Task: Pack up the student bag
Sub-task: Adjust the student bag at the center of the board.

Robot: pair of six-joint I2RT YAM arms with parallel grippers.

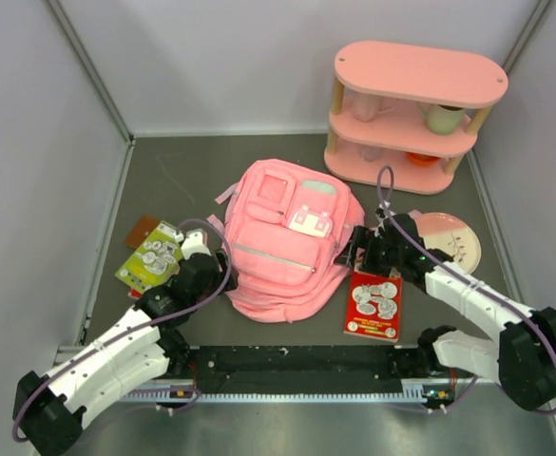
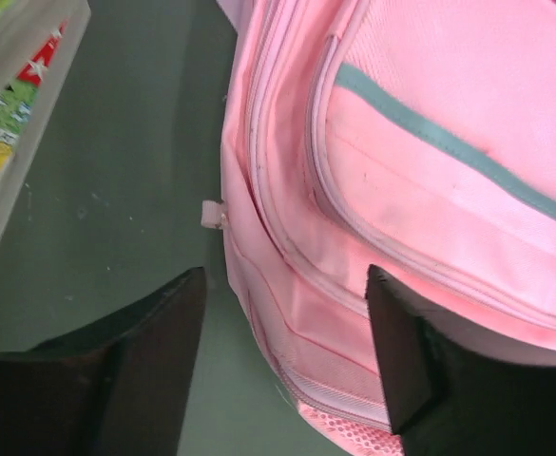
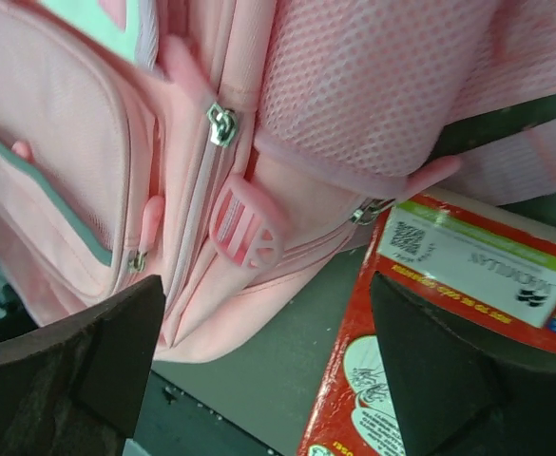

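Student bag (image 1: 292,242): lies flat in the middle of the table (image 1: 178,171) with its pockets facing up, between the two grippers.
Long axis: runs from the arms' side toward the far wall, leaning a little to the right. The small pockets sit at the far end and the broad rounded end is nearest the arm bases. The grey stripe (image 1: 273,257) crosses it.
Left gripper (image 1: 219,266): at the bag's left edge, fingers (image 2: 154,366) spread, nothing pinched. The bag's side seam shows between them.
Right gripper (image 1: 351,247): at the bag's right side, fingers (image 3: 92,366) wide apart and empty, looking onto the side zipper (image 3: 222,123).
Red booklet (image 1: 373,304): flat on the table just right of the bag's near end.
Green booklet (image 1: 151,256): left of the bag, beside the left arm.
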